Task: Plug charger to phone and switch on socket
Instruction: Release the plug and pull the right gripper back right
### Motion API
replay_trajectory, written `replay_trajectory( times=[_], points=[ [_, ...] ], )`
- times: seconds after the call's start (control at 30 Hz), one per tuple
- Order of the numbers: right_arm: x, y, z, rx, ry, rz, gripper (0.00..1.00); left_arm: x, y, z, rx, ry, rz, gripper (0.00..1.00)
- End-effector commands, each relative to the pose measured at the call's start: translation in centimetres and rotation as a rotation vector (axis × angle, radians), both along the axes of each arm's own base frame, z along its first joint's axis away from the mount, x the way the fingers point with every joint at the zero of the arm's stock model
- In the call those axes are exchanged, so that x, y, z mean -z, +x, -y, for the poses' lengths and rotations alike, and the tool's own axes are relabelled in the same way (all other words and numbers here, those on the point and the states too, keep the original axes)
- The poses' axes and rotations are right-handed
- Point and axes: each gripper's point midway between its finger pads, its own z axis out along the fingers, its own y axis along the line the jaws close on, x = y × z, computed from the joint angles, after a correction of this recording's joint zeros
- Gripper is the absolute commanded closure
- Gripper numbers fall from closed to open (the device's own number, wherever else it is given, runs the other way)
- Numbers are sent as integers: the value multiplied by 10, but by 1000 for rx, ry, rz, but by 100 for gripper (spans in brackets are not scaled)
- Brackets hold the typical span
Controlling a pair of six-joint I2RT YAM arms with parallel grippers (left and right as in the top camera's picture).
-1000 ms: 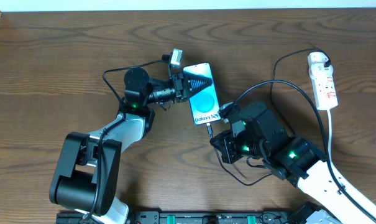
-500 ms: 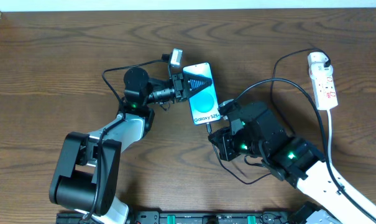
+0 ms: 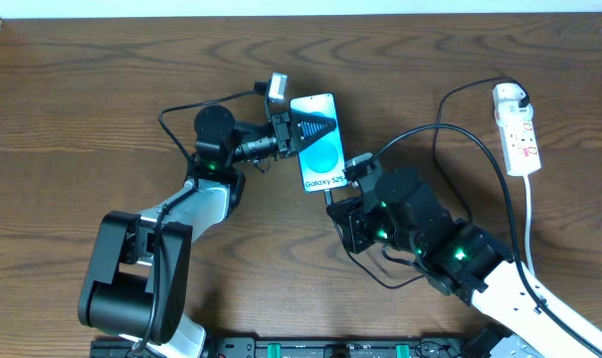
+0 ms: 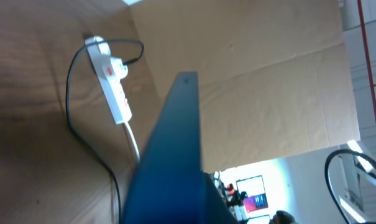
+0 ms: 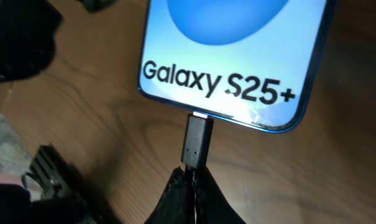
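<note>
Two arms meet near mid-table.

Overhead: the left gripper [image 3: 299,129] is clamped on the top end of the phone [image 3: 320,164]. The right gripper [image 3: 337,201] sits just below the phone's bottom edge. The socket [image 3: 516,129] lies at far right.

Left wrist: the phone appears edge-on, with the socket beyond it.

Right wrist: the jaws are pinched tight on the charger [image 5: 197,140] plug, and its tip touches the phone's port. The screen reads "Galaxy S25+".

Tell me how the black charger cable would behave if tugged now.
Likely floppy: the charger cable lies in loose loops across the table, so slack would probably unfurl before it drags anything. Its plug looks short and stiff, sitting at the phone's bottom edge; a sideways tug from the right hand might lever it.
</note>
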Motion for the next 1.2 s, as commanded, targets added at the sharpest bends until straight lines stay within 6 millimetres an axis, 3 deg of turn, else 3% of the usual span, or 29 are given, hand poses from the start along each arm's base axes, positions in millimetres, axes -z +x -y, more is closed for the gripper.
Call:
replay_trajectory(
  times=[0.0,0.27,0.4,0.5,0.63,0.8,0.9,0.97,1.17],
  points=[
    [-32,26,4,99,44,126,99,-4,-22,8,119,6,36,92],
    [-29,26,20,142,7,113,96,-4,-22,8,119,7,43,93],
    [-26,21,44,185,-32,81,71,-4,-22,8,116,18,111,93],
    [-36,13,67,205,-50,101,56,-4,-20,8,108,28,173,93],
    [-65,-1,94,203,-50,222,35,-5,-15,8,74,41,245,93],
    [-116,-16,131,280,-19,458,2,-14,-14,7,52,45,391,93],
    [-135,-19,161,414,-28,548,1,-23,-12,6,30,32,448,93],
    [-142,-21,178,491,-42,587,1,-26,0,3,-43,24,421,92],
    [-145,-21,195,570,-71,610,1,-24,42,-11,-293,1,226,92]
  ],
)
